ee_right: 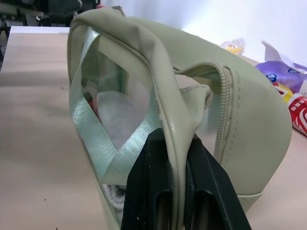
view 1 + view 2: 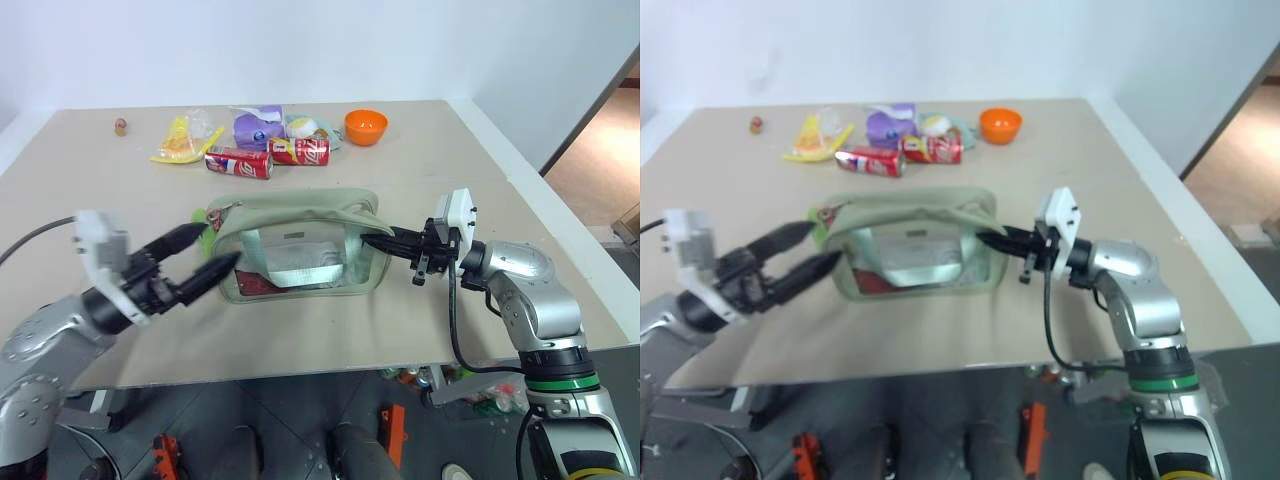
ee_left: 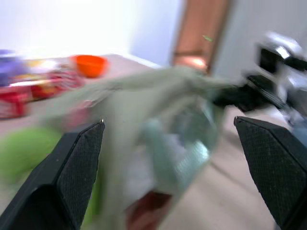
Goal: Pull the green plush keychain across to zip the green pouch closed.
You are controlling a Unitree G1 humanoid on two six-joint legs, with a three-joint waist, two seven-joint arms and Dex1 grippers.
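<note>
On the beige table (image 2: 420,150), right gripper (image 2: 388,240) pinches the green pouch (image 2: 300,255) end while left gripper (image 2: 205,255), jaws wide and empty, should close squarely on the green plush keychain (image 2: 203,216) beside it.

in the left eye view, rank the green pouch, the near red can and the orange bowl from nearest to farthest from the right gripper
1. green pouch: right gripper is shut on its end.
2. orange bowl: at the table's far edge, though nearer than the can.
3. red can: lying behind the pouch, toward the left, farthest.
</note>
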